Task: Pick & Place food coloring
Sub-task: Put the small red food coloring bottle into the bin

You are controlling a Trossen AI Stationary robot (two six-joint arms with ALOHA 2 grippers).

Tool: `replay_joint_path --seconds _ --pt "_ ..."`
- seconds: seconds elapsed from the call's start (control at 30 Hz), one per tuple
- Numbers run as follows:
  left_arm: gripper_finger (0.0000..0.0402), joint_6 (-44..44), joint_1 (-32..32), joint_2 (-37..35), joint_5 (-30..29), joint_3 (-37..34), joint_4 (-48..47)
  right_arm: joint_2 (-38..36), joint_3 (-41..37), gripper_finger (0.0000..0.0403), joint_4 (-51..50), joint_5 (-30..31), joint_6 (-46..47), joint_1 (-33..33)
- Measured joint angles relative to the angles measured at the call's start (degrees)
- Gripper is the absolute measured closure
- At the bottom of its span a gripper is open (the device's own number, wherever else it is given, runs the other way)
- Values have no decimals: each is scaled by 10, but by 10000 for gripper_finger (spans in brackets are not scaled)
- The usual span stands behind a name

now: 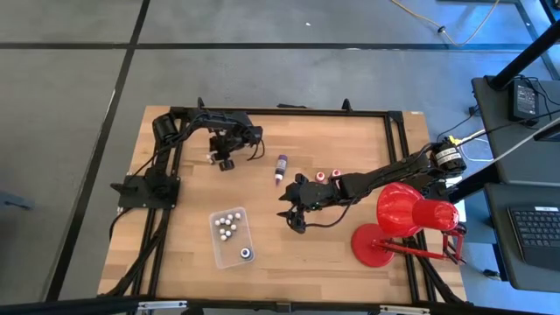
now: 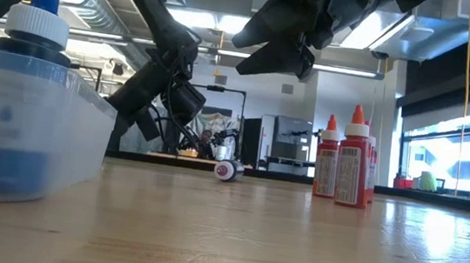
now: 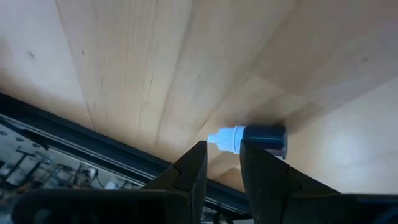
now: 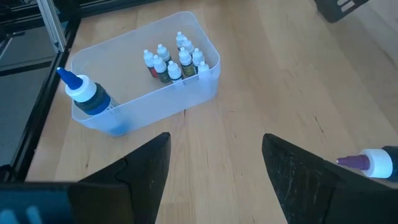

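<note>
A small blue food coloring bottle (image 3: 264,138) with a white cap lies on its side on the wood, near the table's far left rail. My left gripper (image 3: 222,155) slants down at it, fingers a narrow gap apart, tips just short of the bottle; in the high view my left gripper (image 1: 223,160) is left of centre. My right gripper (image 1: 293,213) hangs open over the table's middle, holding nothing. A purple bottle (image 1: 280,166) lies on its side. Two red bottles (image 1: 328,175) stand upright. Several tiny bottles (image 4: 174,62) and a blue bottle (image 4: 90,98) stand in the clear tray (image 4: 205,78). My left gripper has one fingertip (image 3: 258,155) overlapping the blue bottle's body (image 3: 267,146) in the wrist view. I cannot tell whether it touches the bottle. The bottle lies flat on the table, across the line of the fingers.
A big red desk lamp (image 1: 402,219) stands at the table's right, beside my right arm. Black frame rails (image 1: 280,112) run round the tabletop. Bare wood lies between the tray and the red bottles (image 2: 341,160).
</note>
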Motion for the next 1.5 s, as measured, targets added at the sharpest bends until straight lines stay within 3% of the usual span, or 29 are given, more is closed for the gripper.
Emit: replay_joint_path --seconds 0.57,0.87,1.17,1.33,1.5 --pt "261 -47 0 0 2 0 -10 0 0 147 -10 -17 2 0" --pt "216 -21 0 0 1 0 -44 0 0 147 -10 -17 2 0" --pt "212 1 -1 -3 2 0 -71 0 0 147 -10 -19 3 0" --pt "214 -8 -3 -61 21 0 -52 0 0 147 -18 -21 2 0" --pt "210 -26 -4 -171 75 0 -7 0 0 147 -38 -21 0 0"
